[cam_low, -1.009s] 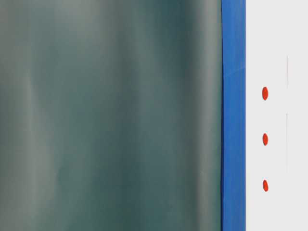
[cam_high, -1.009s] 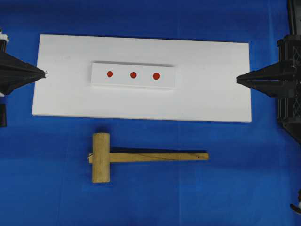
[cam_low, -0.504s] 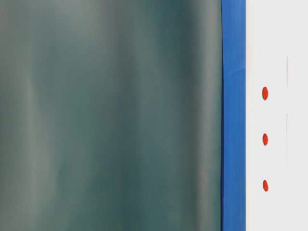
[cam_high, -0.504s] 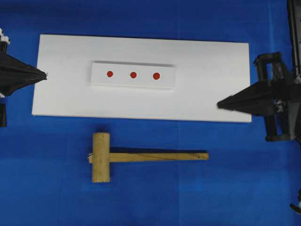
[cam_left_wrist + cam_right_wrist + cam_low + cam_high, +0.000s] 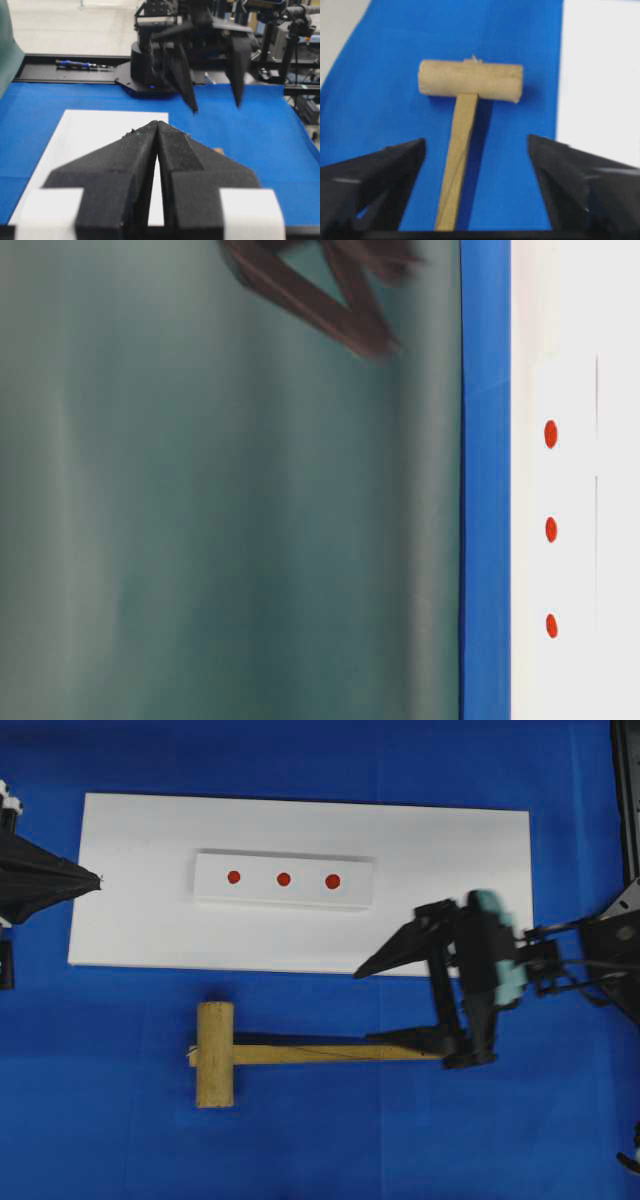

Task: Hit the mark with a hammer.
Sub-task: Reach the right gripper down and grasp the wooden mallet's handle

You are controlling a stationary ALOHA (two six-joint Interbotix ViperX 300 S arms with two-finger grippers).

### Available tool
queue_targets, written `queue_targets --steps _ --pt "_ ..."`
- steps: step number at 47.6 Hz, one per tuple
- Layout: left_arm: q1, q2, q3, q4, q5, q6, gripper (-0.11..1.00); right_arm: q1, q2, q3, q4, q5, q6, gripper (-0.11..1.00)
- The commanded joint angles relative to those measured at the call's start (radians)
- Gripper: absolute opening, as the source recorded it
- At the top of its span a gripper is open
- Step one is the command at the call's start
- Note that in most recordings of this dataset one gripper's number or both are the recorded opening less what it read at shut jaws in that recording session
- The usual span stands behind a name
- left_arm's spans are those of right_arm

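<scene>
No legible txt, labels or nos. anywhere in view.

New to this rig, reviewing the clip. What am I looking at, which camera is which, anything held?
Two robot arms face each other across a blue table. The overhead view shows a white board carrying a strip with three red marks, and a wooden mallet lying in front of it. The side view is mostly blur. Each wrist camera looks along its own jaws. The left gripper is shut and empty. The right gripper is wide open well above the mallet's handle end, gripping nothing yet.
</scene>
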Motion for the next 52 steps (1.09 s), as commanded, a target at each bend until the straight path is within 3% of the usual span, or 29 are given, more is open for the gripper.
queue_targets --steps 1,26,46,52 --pt "-0.003 0.011 -0.017 -0.002 -0.005 -0.002 0.0 0.018 0.067 -0.054 0.02 -0.02 0.002 0.91" --pt "-0.003 0.012 0.0 -0.002 -0.005 -0.003 0.0 0.091 0.448 -0.141 0.173 -0.321 0.002 0.88" --pt "-0.003 0.011 0.008 -0.002 -0.003 -0.005 0.0 0.098 0.58 -0.213 0.242 -0.31 -0.011 0.87" --pt "-0.003 0.008 0.009 -0.002 0.002 -0.005 0.0 0.097 0.581 -0.212 0.245 -0.31 -0.021 0.8"
